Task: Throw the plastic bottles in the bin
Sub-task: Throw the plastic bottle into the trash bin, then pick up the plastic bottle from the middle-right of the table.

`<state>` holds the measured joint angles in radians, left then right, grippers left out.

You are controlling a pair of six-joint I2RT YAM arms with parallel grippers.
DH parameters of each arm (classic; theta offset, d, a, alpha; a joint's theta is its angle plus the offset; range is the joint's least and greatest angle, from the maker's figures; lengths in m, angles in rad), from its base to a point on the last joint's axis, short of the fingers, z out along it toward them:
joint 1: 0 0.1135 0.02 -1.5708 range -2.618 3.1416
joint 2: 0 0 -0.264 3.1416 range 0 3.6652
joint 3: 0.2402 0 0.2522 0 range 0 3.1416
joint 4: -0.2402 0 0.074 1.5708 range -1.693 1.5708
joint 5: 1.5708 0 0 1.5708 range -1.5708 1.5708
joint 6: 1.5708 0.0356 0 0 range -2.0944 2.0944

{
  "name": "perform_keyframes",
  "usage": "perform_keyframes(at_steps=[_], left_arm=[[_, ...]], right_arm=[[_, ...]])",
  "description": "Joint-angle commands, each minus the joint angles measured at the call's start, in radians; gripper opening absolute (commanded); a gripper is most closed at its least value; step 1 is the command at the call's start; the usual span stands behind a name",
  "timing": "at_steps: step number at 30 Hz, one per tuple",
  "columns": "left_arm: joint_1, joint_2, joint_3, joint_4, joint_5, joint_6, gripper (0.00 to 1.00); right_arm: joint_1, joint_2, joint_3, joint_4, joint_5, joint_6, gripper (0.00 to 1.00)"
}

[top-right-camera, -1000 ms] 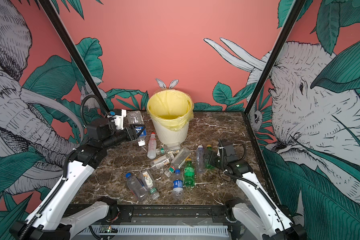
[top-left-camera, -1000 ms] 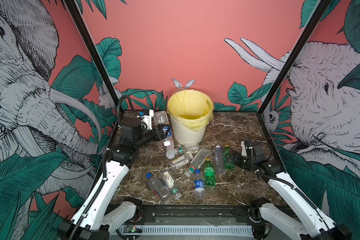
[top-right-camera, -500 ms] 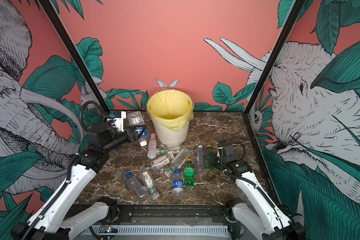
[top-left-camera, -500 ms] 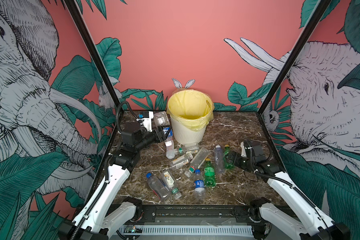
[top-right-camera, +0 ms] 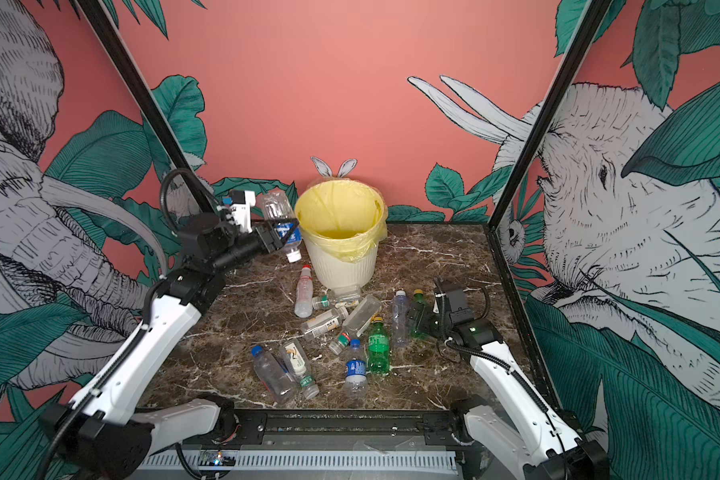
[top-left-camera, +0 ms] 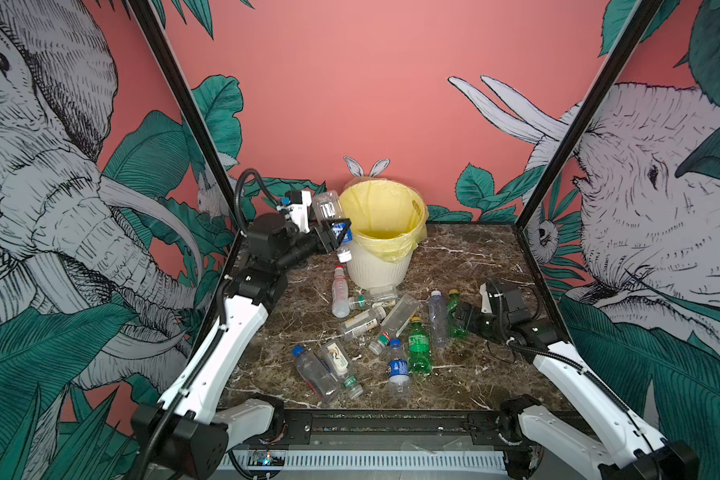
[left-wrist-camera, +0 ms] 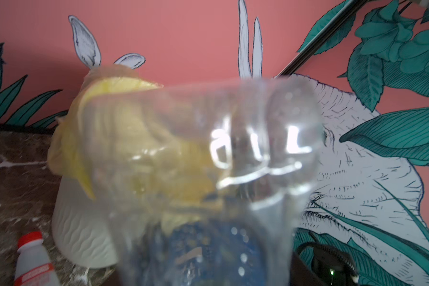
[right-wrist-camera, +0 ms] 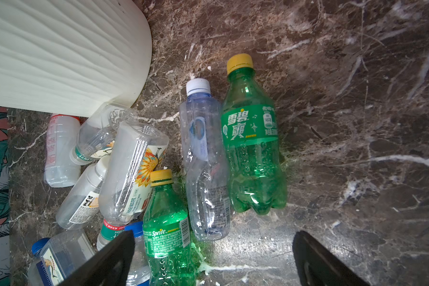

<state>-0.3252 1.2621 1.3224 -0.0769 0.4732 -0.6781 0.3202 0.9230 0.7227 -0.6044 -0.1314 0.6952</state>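
One clear bottle [top-left-camera: 327, 208] with a blue label is clamped, cap down, in the left gripper [top-left-camera: 336, 233], just beside the rim of the single bin [top-left-camera: 375, 268]. Ten more bottles [top-left-camera: 360, 325] are scattered on the table [top-left-camera: 474, 257] before it, two of them green. The right gripper [right-wrist-camera: 214, 245] is spread wide and empty, low beside them.

The bin [top-left-camera: 375, 266] stands at the back of the table [top-left-camera: 474, 257], bottles [top-left-camera: 418, 347] scattered before it. My left gripper [top-left-camera: 336, 232] holds one bottle [top-left-camera: 327, 205] beside its left rim; my right gripper [top-left-camera: 459, 318] sits right of them.
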Motion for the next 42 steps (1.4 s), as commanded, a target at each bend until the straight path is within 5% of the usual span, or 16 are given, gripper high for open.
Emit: perform_keyframes(at_steps=[1,5,14,24,33,42], left_arm=[[-0.008,0.183,0.199,-0.006,0.026,-0.058,0.65],[-0.023,0.453,0.521,-0.120,0.050,-0.092,0.99],[-0.024,0.441,0.710,-0.289,0.015,0.011,1.00],[-0.021,0.228,0.536,-0.369,0.022,0.084,1.00],[-0.016,0.047,0.343,-0.434,-0.016,0.145,1.00],[0.020,-0.071,0.200,-0.550,-0.069,0.238,1.00]], right_arm=[[-0.003,-0.017,0.018,-0.004,0.009,0.000,0.99],[-0.004,-0.025,0.033,-0.029,0.015,-0.002,0.99],[-0.006,-0.069,0.059,-0.090,0.050,-0.011,0.99],[-0.006,-0.014,0.123,-0.172,0.145,0.017,0.99],[-0.007,-0.117,0.107,-0.166,0.210,0.087,0.99],[-0.005,-0.066,0.153,-0.209,0.163,-0.020,0.99]])
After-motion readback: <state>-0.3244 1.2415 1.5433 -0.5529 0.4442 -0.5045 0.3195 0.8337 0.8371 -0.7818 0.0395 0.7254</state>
